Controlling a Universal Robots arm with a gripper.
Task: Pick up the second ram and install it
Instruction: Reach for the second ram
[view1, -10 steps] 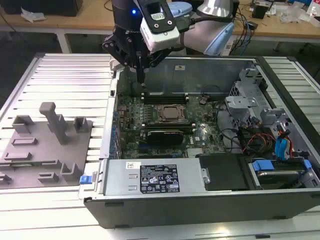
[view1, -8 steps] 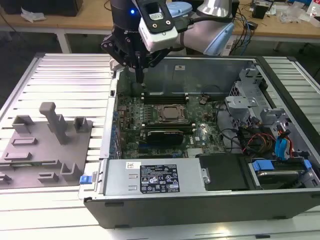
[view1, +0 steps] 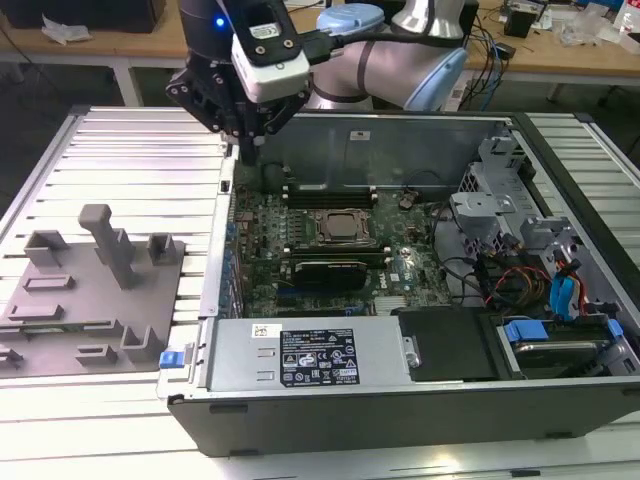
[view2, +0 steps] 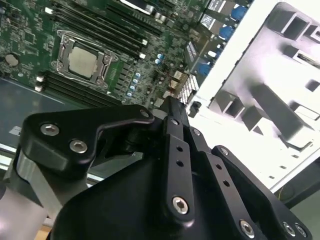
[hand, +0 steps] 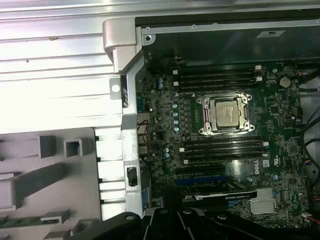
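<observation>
Clearance looks tight at one corner of the open computer case, where the end effector hangs just over the side wall's top edge, fingers drawn narrow together with nothing between them. The second ram lies outside the case, a green strip seated in the grey holder tray on the desk beside that wall, well apart from the end effector. Inside the case, the motherboard sits low, with open air above its black memory slots.
</observation>
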